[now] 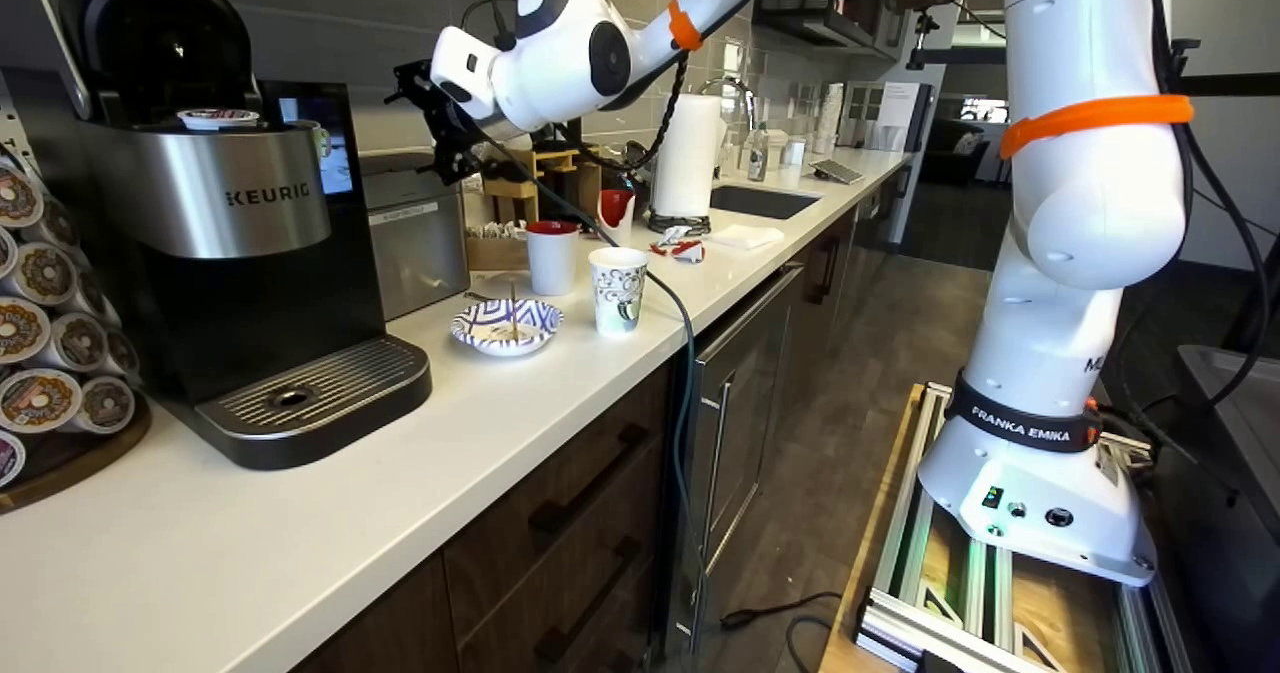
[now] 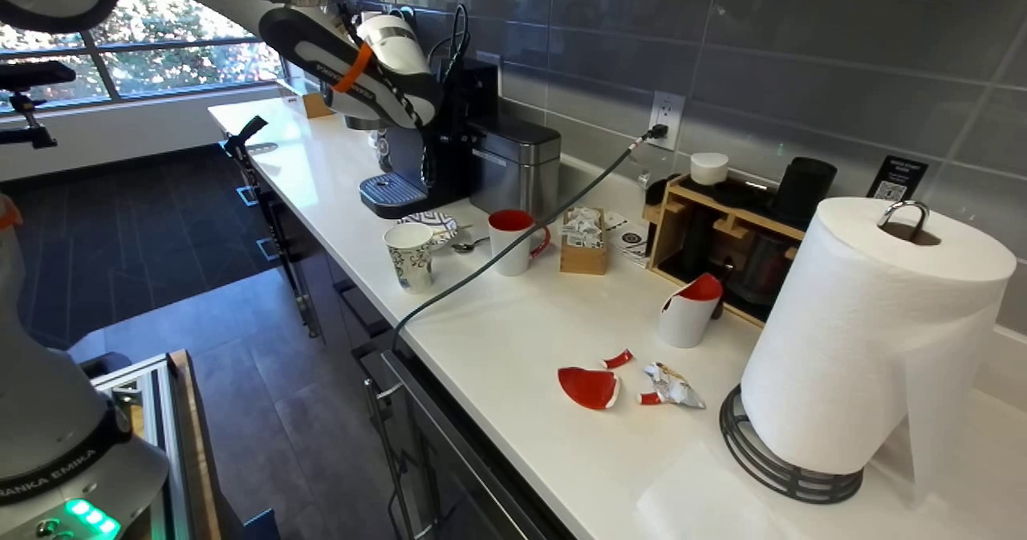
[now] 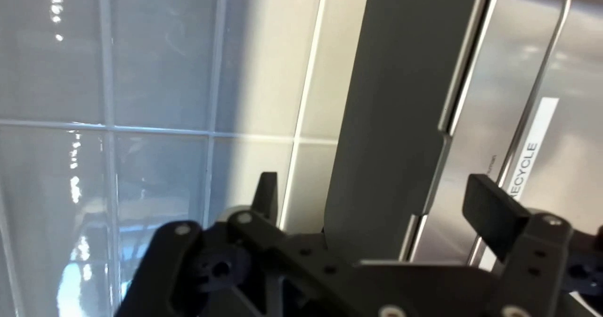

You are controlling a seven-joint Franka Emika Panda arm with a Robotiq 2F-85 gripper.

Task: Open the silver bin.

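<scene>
Wrist view, left to right: grey wall tiles [image 3: 160, 72], shaded at first and then brightly lit; a black finger [image 3: 266, 197] of the gripper [image 3: 373, 185], its tip seen against the tiles; the dark grey lid [image 3: 400, 95] of the silver bin [image 3: 499, 86], lying flat and level with its metal rim; last, the brushed front of the silver bin, bearing a white label [image 3: 532, 147] that reads RECYCLE and is partly covered by the opposite finger [image 3: 492, 211]. The jaws stand wide apart and clasp nothing; the lid and the front edge of the silver bin fill the gap. Whether either fingertip touches the metal cannot be told.

In an exterior view, left to right: stacked coffee pods [image 1: 50, 338]; the coffee maker [image 1: 255, 223], marked KEURIG, its top part raised; the silver bin, upright on the counter [image 1: 250, 553] just beside the machine, with the gripper near its top; a patterned bowl [image 1: 485, 337]; a white mug [image 1: 553, 261] with a red interior; a patterned paper cup [image 1: 618, 298]; a paper towel roll [image 1: 688, 163]; and the white arm [image 1: 1085, 203], which reaches back across to the gripper.

In an exterior view, the arm hides the fingers; farther right lie the silver bin, lid down, then red shards [image 2: 590, 387] and a broken mug [image 2: 690, 315].
</scene>
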